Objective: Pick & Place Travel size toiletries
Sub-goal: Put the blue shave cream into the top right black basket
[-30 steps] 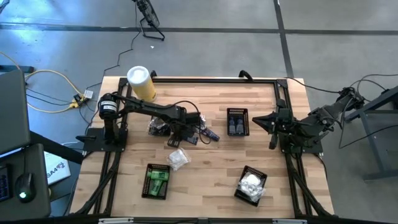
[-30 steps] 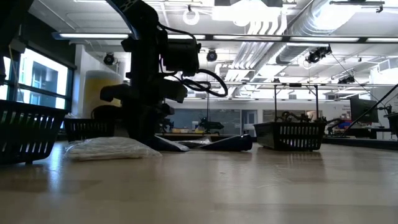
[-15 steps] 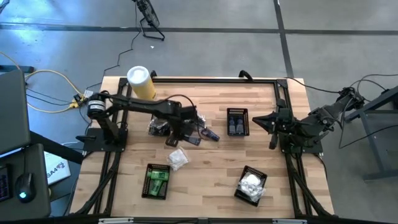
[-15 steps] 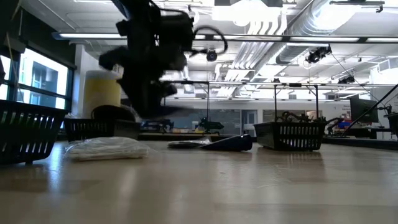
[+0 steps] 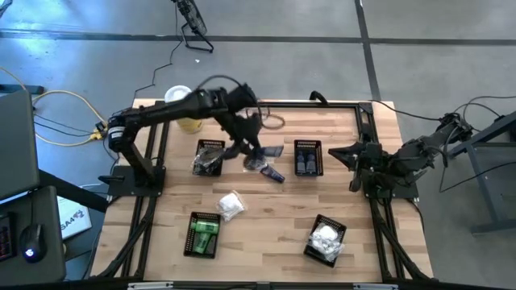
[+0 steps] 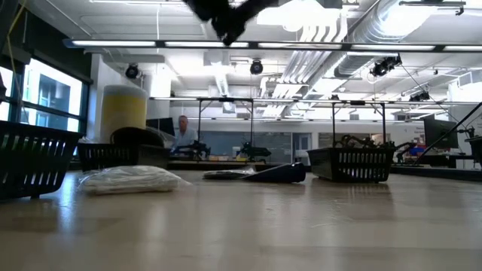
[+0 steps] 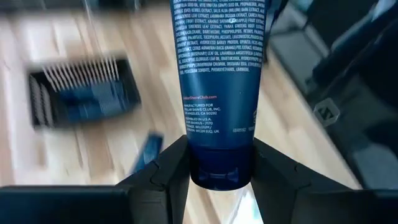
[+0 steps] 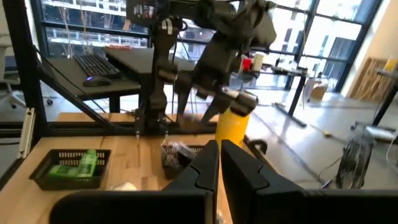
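My left gripper (image 5: pixel 255 148) is raised over the middle of the table, shut on a dark blue tube (image 7: pixel 219 74). In the high view that tube (image 5: pixel 272 151) sticks out toward the basket of blue tubes (image 5: pixel 307 157). Another blue tube (image 5: pixel 271 172) lies flat on the table under it. A white packet (image 5: pixel 230 205) lies flat on the wood. My right gripper (image 8: pixel 219 155) waits shut at the table's right side (image 5: pixel 348 155), touching nothing. My left gripper pinches the dark blue tube between its two fingers (image 7: pixel 166 177), at the rounded end (image 7: pixel 221 177) nearest the wrist. The tube runs straight out along the fingers, away from the wrist. It is lifted clear of the table.
Black mesh baskets hold green bottles (image 5: pixel 201 234), white packets (image 5: pixel 326 239) and silvery-clear packets (image 5: pixel 208 157). The yellow canister (image 5: pixel 185 113) stands at the far left, partly behind my left arm. A person (image 6: pixel 181 132) sits in the room beyond the table.
My left gripper has risen from the table near the silvery packets and swung toward the far and right side, carrying the dark blue tube clear of the wood. In the low view it has climbed to the picture's top edge.
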